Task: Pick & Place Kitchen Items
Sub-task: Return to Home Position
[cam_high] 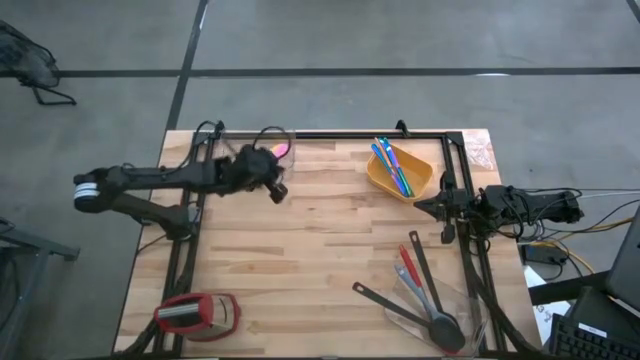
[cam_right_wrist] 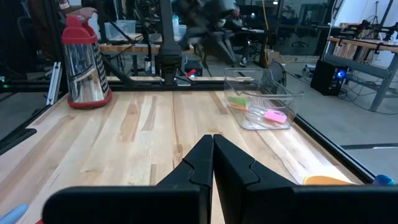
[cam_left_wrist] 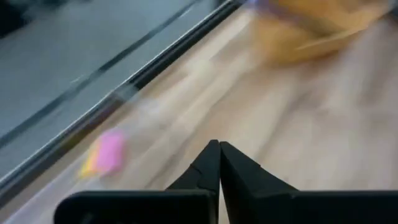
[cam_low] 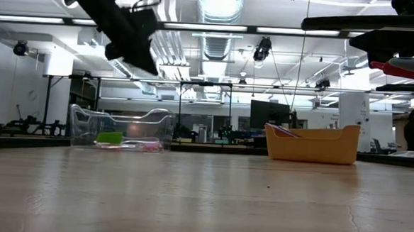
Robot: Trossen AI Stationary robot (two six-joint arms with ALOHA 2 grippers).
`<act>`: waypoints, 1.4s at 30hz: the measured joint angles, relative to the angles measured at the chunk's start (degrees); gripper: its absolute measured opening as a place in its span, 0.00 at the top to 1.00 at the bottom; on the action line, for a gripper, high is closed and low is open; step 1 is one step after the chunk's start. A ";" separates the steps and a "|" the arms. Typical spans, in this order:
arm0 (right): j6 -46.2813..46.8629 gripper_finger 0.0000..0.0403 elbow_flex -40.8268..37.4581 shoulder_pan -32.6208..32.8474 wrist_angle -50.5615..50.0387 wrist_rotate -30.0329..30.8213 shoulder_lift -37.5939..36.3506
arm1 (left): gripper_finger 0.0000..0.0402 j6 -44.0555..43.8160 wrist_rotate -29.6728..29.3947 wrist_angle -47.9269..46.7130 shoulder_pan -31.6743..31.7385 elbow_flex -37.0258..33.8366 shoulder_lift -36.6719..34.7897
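Nearest, two long black spoons [cam_high: 443,328] and a red-handled utensil [cam_high: 407,262] lie at the near right corner of the counter [cam_high: 300,260], with a squat red-and-black object [cam_high: 195,312] at the near left. Midway back, the left claw [cam_high: 278,193] hangs raised, its fingers pressed together on nothing, and the right claw [cam_high: 422,206], likewise closed and empty, is held up by the right edge. Along the far edge, the clear bin [cam_high: 262,131] just behind the left claw holds a pink piece [cam_high: 283,150] and a green piece [cam_low: 110,136], and the orange tub [cam_high: 422,185] holds thin blue and green sticks [cam_high: 392,165].
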 joint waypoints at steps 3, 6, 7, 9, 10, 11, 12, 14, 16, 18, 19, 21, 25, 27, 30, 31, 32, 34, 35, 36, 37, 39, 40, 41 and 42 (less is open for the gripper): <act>0.00 0.98 0.00 -0.01 0.00 0.00 0.00 | 0.98 1.58 4.10 12.88 -3.95 -5.65 -1.99; 0.00 0.98 0.00 -0.01 0.00 0.00 0.00 | 0.99 1.90 5.86 24.97 -8.58 -11.77 -4.31; 0.00 0.98 0.00 -0.02 0.00 -0.02 0.00 | 0.99 3.40 5.72 28.37 -10.07 -13.71 -5.23; 0.00 0.98 0.00 -0.01 0.00 0.01 0.00 | 0.97 7.96 5.63 31.21 -12.20 -17.40 -7.75; 0.00 0.98 0.00 0.00 0.00 0.01 0.00 | 0.97 8.86 5.79 31.38 -12.71 -19.13 -9.32; 0.00 0.98 0.00 -0.02 0.00 -0.01 0.00 | 0.96 8.27 5.78 31.58 -13.07 -20.60 -10.96; 0.00 0.98 0.00 -0.02 0.00 0.00 0.00 | 0.96 6.58 5.76 31.94 -13.36 -22.13 -13.00; 0.00 0.98 0.00 -0.02 0.00 0.01 0.00 | 0.95 4.64 5.78 32.30 -13.46 -25.08 -16.87; 0.00 0.98 0.00 -0.02 -0.01 0.01 0.00 | 0.96 4.25 7.11 32.30 -13.46 -28.05 -20.84; 0.00 0.98 0.00 -0.02 0.00 0.01 0.00 | 0.97 3.92 10.41 32.39 -13.44 -30.15 -24.98; 0.00 0.98 0.00 -0.02 0.00 -0.02 0.00 | 0.98 3.97 11.90 32.72 -13.46 -30.93 -27.11; 0.00 0.98 0.00 -0.02 0.00 0.01 0.00 | 0.99 4.04 12.82 33.07 -13.64 -32.66 -31.39; 0.00 0.98 0.00 0.00 0.00 0.01 0.00 | 0.97 4.10 12.75 32.52 -13.64 -36.25 -38.65; 0.00 0.98 0.00 -0.02 0.00 -0.02 0.00 | 0.96 4.41 13.05 32.38 -13.64 -37.76 -42.30; 0.00 0.98 0.00 -0.02 0.00 0.01 0.00 | 0.97 4.46 13.26 29.98 -13.64 -39.19 -47.36; 0.00 0.98 0.00 -0.02 0.00 -0.01 0.00 | 0.98 4.43 13.41 28.50 -13.64 -39.26 -49.08; 0.00 0.98 0.00 -0.01 0.00 -0.02 0.00 | 0.99 4.38 13.57 26.96 -13.64 -39.26 -50.82; 0.00 0.98 0.00 -0.02 0.00 0.00 0.00 | 0.99 4.36 13.82 23.24 -13.64 -39.26 -54.24; 0.00 0.98 0.00 -0.01 0.00 -0.01 0.00 | 0.98 4.36 13.96 21.51 -13.65 -39.26 -56.00; 0.00 0.98 0.00 -0.02 0.00 0.01 0.00 | 0.98 4.53 14.25 20.03 -13.68 -39.26 -57.81; 0.00 0.98 0.00 -0.02 0.00 0.01 0.00 | 0.97 4.76 14.33 18.56 -13.68 -39.25 -59.80; 0.00 0.98 0.00 -0.02 0.00 0.00 0.00 | 0.96 5.49 14.36 16.06 -13.68 -39.19 -63.81; 0.00 0.98 0.00 -0.02 0.00 -0.01 0.00 | 0.96 5.79 14.35 14.58 -13.68 -39.12 -65.72; 0.00 0.98 0.00 -0.02 0.00 0.01 0.00 | 0.96 5.94 14.35 13.20 -13.68 -39.15 -65.63; 0.00 0.98 0.00 0.00 0.02 -0.01 0.02 | 0.96 6.23 14.67 10.88 -13.68 -39.12 -65.75</act>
